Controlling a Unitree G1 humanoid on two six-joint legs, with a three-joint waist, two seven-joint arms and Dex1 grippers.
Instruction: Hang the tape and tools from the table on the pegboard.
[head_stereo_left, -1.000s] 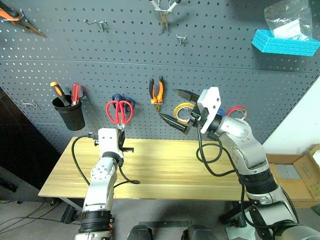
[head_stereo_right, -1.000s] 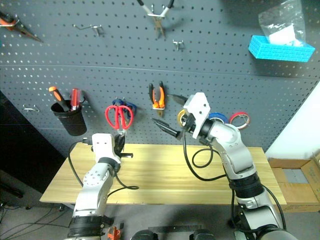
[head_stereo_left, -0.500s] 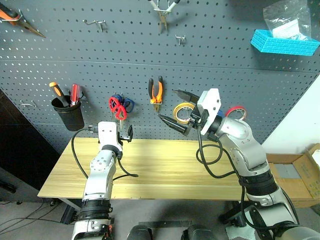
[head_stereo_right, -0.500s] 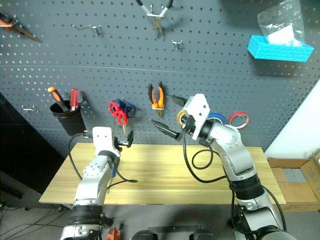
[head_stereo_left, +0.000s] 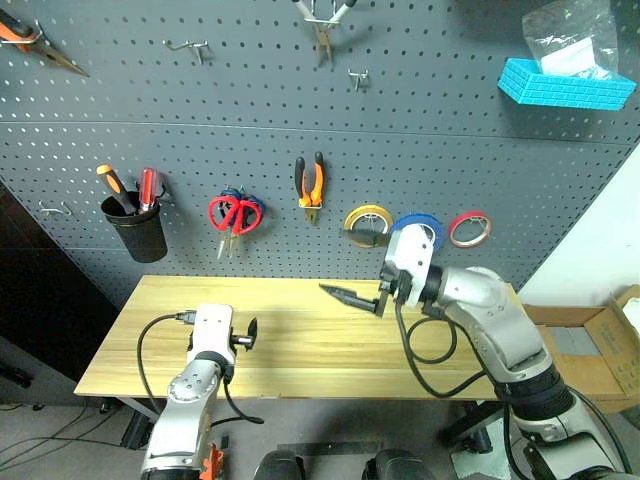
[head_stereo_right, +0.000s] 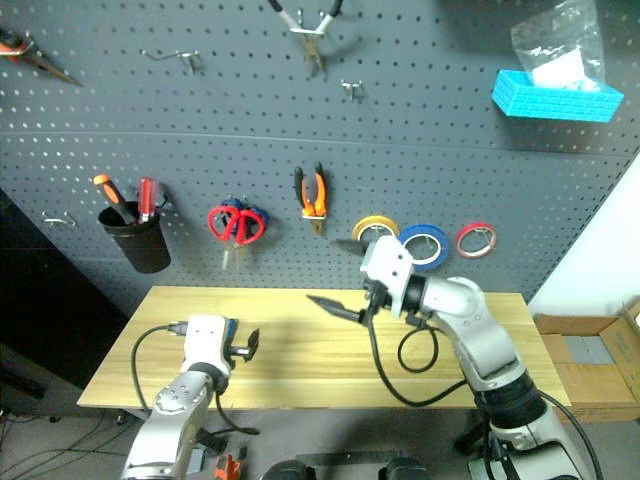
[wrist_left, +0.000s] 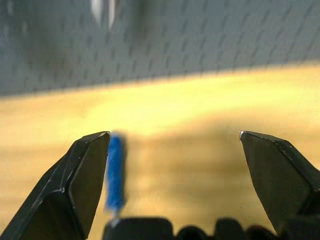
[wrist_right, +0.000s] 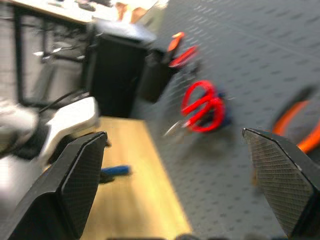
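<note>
Hanging task, late stage. On the pegboard (head_stereo_left: 420, 160) the red-handled scissors (head_stereo_left: 236, 213) hang from a hook in front of a blue pair, the orange-and-black pliers (head_stereo_left: 311, 183) hang just beside them, and the blue tape roll (head_stereo_left: 420, 229) sits on its hook between a yellow roll (head_stereo_left: 367, 221) and a red roll (head_stereo_left: 470, 228) — three of the task's items appear done. The table (head_stereo_left: 300, 350) is bare in the head views but for a bit of blue beside the left gripper; a small blue-handled screwdriver (wrist_left: 115, 172) lies on it close by the left gripper (head_stereo_left: 243, 335), as both wrist views show. It is the one item left, by this reading. The left gripper, low over the table's near left part, has its fingers spread wide and grasps nothing. The right gripper (head_stereo_left: 352, 295), pointing across the table, is likewise spread and empty.
</note>
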